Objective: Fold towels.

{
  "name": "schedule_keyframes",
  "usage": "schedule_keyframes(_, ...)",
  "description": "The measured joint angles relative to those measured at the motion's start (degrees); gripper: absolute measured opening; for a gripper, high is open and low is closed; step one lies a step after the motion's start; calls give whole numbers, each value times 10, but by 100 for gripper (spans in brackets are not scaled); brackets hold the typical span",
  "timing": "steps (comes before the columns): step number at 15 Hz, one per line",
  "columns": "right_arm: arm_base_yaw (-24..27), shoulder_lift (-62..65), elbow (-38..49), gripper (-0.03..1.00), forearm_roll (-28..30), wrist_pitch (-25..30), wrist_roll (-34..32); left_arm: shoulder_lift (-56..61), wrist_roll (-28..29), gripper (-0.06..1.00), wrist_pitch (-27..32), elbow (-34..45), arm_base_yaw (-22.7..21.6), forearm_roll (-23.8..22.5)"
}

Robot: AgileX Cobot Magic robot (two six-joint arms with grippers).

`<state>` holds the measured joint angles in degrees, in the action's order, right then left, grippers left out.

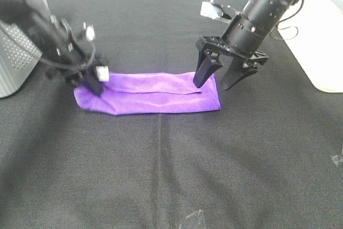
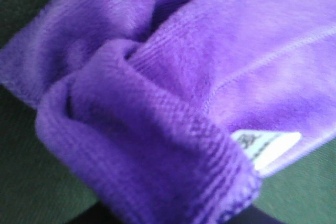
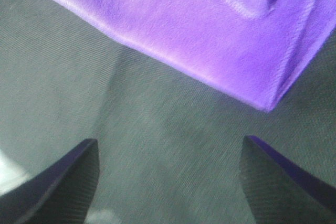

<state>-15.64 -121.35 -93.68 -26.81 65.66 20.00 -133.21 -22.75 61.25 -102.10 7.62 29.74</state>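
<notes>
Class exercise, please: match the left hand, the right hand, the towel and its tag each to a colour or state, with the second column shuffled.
1. left hand
2. right hand
3. towel
4. tag

A. white
B. open, holding nothing
C. purple, folded into a long strip
D. shut on the towel's end

Pairs: 1-D, 2-B, 3-C, 4-A

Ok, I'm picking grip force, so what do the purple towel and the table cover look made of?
Purple towel: soft fuzzy pile, likely microfibre, matte, with stitched edges and a white tag. Table cover: seemingly dark woven fabric, matte, fine weave visible.
</notes>
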Motion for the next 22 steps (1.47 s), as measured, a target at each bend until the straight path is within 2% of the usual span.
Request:
schedule_keyframes(2,0,0,-36,72,0,32,-2,6,3,3,37,-41,32,-37)
schedule_keyframes(4,0,4,-81,72,6,33,-29,6,26,3,53,-85,91,-92)
schedule_keyframes(6,0,19,-84,72,16,34,-42,-1,39,3,62,-118,119,-101)
schedule_keyframes(8,0,50,-84,72,33,36,-48,-38,69,3,72,-184,154,-103)
schedule_keyframes(12,0,101,-84,72,55,39,-62,-112,111,3,80,-290,189,-105)
schedule_keyframes(13,0,123,-84,72,61,40,-69,-141,139,3,80,-331,199,-99)
schedule_keyframes(15,0,143,-84,72,61,40,-72,-155,163,11,81,-345,202,-80)
schedule_keyframes(16,0,152,-84,72,60,40,-73,-156,174,22,77,-346,202,-67)
schedule_keyframes(17,0,160,-84,72,60,41,-73,-159,179,37,63,-349,205,-44)
schedule_keyframes(18,0,163,-84,72,60,41,-73,-159,180,45,50,-349,206,-25)
schedule_keyframes(19,0,173,-84,72,60,41,-73,-159,180,54,21,-349,210,20)
schedule_keyframes(20,0,182,-84,72,60,41,-73,-159,168,58,-14,-349,213,68)
schedule_keyframes(22,0,201,-84,72,60,41,-73,-159,131,60,-55,-350,219,154)
